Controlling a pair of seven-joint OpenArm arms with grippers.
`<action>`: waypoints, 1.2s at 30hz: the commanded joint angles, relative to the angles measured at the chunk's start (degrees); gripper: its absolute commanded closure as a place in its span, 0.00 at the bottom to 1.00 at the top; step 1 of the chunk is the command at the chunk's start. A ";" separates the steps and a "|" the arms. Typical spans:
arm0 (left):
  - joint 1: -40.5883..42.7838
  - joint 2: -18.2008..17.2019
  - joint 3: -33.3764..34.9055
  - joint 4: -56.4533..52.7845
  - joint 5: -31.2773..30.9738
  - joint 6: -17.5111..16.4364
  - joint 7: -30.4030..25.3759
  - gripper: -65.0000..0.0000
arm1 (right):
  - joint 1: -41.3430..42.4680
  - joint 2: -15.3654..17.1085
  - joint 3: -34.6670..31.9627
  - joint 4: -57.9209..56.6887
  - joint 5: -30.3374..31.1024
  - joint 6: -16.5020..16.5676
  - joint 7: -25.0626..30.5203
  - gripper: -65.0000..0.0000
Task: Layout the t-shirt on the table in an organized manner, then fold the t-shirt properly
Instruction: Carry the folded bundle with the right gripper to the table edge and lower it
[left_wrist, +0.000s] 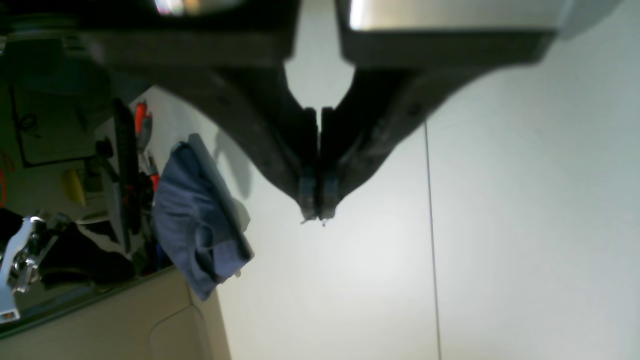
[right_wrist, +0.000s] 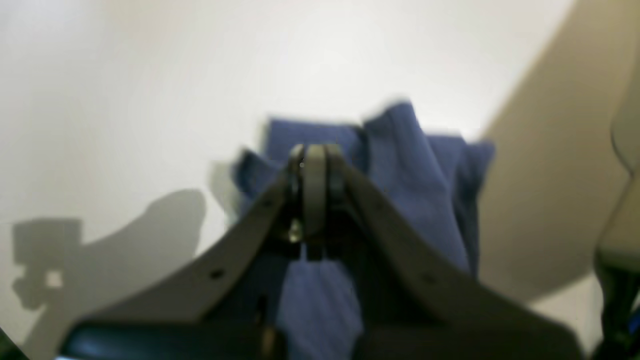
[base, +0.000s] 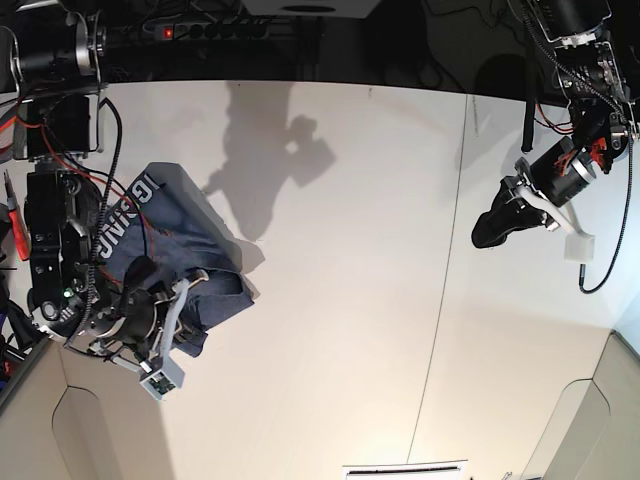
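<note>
Now | right claw (right_wrist: 314, 165) clenched on crumpled navy t-shirt (base: 165, 255) | left claw (left_wrist: 318, 200) clenched, empty | smooth white table (base: 340, 300)

My left pincer (left_wrist: 318, 212) is two dark grey curved fingers (left_wrist: 270, 145) dotted with small screws, ending in paler pads. My right pincer (right_wrist: 314, 155) matches it, with screw heads along each finger. My arms are black, strung with black and red cables, with a white block at each wrist.
</note>
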 joint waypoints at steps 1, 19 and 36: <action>-0.57 -0.63 -0.22 1.01 -1.42 -0.54 -1.05 1.00 | 1.53 1.31 0.13 -0.22 0.59 -0.11 1.49 1.00; -0.57 -0.61 -0.22 1.01 -1.60 -0.54 -1.49 1.00 | 0.00 5.62 0.22 -30.12 -1.97 -12.76 9.62 1.00; -0.55 -0.63 -0.22 1.01 -1.40 -0.54 -1.46 1.00 | -9.60 -4.24 2.67 -28.41 -17.57 -34.16 2.69 1.00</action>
